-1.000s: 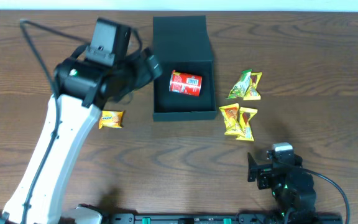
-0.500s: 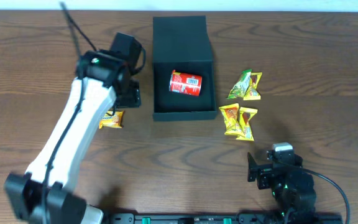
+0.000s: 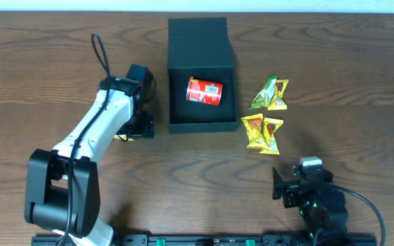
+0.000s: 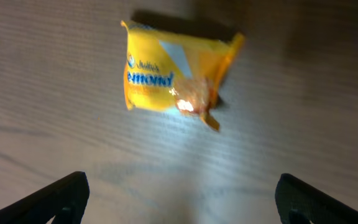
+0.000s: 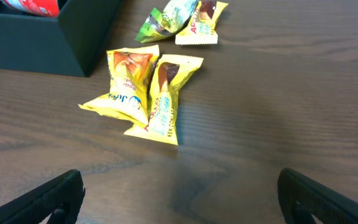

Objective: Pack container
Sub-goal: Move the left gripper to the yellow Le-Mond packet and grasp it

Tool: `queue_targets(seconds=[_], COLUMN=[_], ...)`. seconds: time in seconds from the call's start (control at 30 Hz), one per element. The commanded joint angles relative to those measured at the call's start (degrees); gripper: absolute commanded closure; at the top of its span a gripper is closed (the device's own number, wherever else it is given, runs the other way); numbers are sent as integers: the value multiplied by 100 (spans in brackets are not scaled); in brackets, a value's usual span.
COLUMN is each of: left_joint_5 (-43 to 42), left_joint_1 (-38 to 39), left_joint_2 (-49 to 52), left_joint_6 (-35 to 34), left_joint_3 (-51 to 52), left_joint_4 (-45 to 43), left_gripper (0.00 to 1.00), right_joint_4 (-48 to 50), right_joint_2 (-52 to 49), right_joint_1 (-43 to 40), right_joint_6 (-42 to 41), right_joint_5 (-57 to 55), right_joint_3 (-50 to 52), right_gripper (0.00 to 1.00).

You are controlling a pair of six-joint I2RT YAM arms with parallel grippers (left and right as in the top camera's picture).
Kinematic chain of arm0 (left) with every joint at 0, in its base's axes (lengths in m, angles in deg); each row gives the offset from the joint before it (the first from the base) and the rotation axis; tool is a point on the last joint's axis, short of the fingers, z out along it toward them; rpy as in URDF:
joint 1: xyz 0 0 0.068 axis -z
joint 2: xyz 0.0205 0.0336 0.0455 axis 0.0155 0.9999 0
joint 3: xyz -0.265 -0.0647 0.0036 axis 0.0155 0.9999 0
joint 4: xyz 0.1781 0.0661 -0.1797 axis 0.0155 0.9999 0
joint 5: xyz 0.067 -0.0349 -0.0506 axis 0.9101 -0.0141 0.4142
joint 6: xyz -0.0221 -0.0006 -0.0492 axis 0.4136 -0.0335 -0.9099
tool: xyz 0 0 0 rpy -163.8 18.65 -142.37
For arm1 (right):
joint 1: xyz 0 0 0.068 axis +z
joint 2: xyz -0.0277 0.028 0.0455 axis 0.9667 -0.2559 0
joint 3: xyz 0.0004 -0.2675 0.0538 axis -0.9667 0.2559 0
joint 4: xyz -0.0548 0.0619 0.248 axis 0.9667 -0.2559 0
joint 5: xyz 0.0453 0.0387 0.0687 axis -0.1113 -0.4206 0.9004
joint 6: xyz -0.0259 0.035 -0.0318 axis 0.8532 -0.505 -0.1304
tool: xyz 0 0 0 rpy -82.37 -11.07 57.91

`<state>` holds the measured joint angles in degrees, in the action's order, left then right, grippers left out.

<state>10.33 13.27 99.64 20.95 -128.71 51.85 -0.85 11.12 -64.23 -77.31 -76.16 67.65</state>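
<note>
The dark teal container [image 3: 200, 48] stands open at the table's middle back, with its flap lid lying behind it. A red can [image 3: 204, 91] lies inside it. My left gripper [image 3: 137, 127] is open and empty, just left of the container. It hovers over a yellow snack packet [image 4: 173, 78] that lies flat on the wood beyond its fingers [image 4: 64, 196]. In the overhead view the arm hides nearly all of that packet. My right gripper [image 3: 287, 189] is open and empty near the front edge. Two yellow packets [image 5: 145, 93] lie ahead of it.
Right of the container lie two yellow packets [image 3: 262, 132] and a green and a yellow packet [image 3: 271, 93]. The container's front corner [image 5: 55, 37] shows in the right wrist view. The left arm's cable [image 3: 101, 51] loops up behind it.
My left arm has swung toward the front and down from beside the container. It now sits low over the yellow packet at the container's left. The right arm has not moved.
</note>
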Motion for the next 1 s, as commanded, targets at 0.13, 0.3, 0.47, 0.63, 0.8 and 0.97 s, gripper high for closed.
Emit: queue_targets(seconds=[0.13,0.3,0.47,0.63,0.8,0.97], left_joint_5=[-151,-691,-691,-695,-570,-579], left_joint_1=[-529,-675,-675,-673,-651,-667], left_joint_2=[15,20,20,17,15,57], left_joint_6=[573,1014,1016,1012,1263,1294], left_joint_3=[415,494,664,551,9,232], left_joint_4=[-470,-824,-1086,-1110,-846,-763], left_gripper=[5,5,5,5,5,5], right_joint_4=[-9,-9,-9,-9,-9,-9], right_joint_2=[28,28,28,28,28,28], right_joint_1=[-44,-44,-44,-44,-44,-44], right_joint_6=[-61,-61,-61,-61,-61,-61], right_joint_5=[-22,-22,-22,-22,-22,-22], right_joint_3=[70,70,70,70,70,70], right_gripper=[1,1,1,1,1,1])
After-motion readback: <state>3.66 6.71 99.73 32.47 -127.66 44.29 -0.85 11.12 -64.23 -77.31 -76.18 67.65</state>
